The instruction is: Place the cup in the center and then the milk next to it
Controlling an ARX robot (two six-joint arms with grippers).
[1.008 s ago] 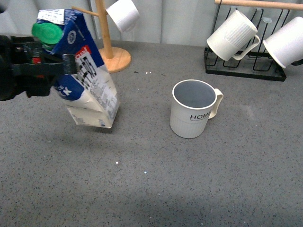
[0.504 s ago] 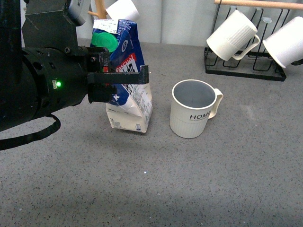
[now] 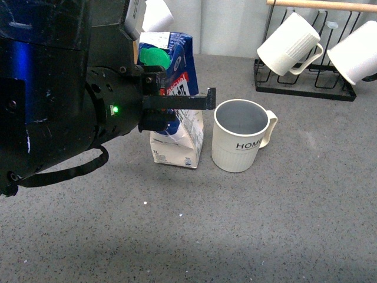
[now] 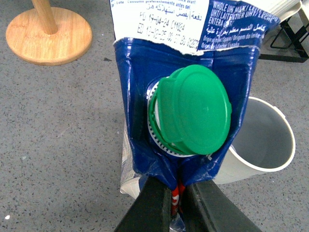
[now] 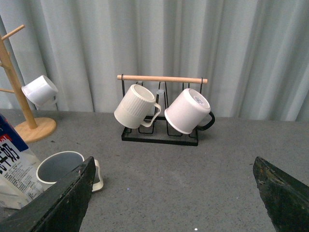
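Left claw (image 4: 175, 198) squeezed milk (image 3: 179, 141) near top, under green cap (image 4: 190, 113). Milk stood tall way up, just left of cup (image 3: 241, 138). Cup sat in table (image 3: 265, 224) middle. Could not tell if milk bottom touched table. Right claw (image 5: 172, 166) was wide open, empty, well apart.

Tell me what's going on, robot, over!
Left gripper shut on milk. Right gripper open, empty. Milk close beside cup, small gap, nothing between them.
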